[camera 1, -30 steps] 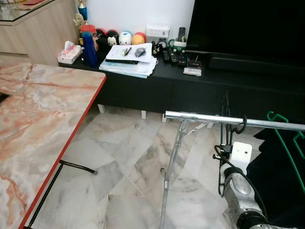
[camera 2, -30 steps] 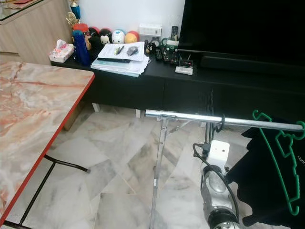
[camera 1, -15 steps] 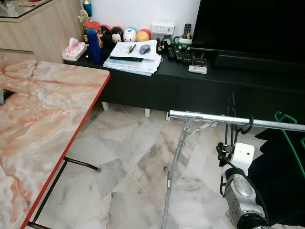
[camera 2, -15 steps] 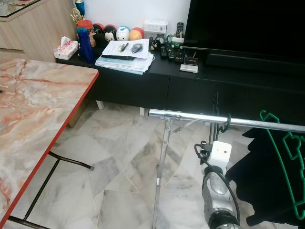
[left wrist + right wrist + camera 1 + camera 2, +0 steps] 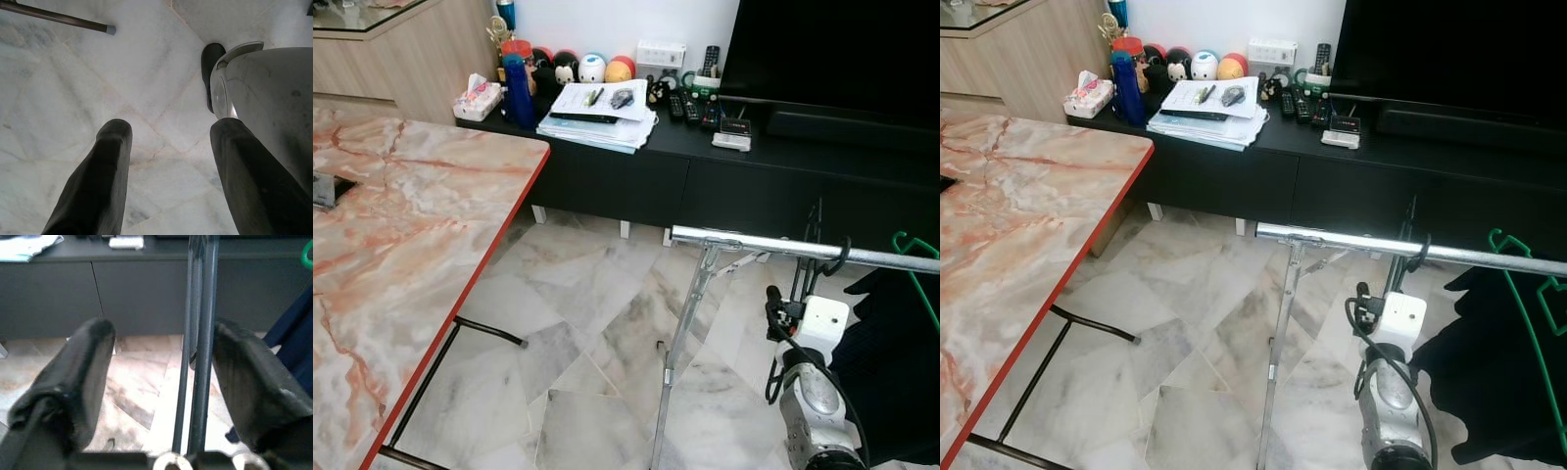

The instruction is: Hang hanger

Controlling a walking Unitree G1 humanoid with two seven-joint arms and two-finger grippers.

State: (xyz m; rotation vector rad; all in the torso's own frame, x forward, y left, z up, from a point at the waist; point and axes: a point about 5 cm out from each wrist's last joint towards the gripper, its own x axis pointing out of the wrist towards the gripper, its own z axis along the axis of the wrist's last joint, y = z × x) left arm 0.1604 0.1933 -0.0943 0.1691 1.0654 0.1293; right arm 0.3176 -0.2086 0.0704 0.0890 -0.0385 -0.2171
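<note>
The black hanger [image 5: 832, 257] is already hooked over the metal rail [image 5: 783, 245]. The right gripper [image 5: 161, 382] is held just below it, fingers [image 5: 78, 382] apart around its wires, unclamped. Withdrawal appears to be all that remains. The left gripper [image 5: 166, 166] hangs idle, fingers apart.

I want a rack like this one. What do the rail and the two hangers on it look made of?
The rail looks like polished metal tubing: silvery with bright glints. The black hanger hooked over it seems thin wire or plastic; hard to tell. The green hanger looks like moulded plastic, flat and evenly coloured.
</note>
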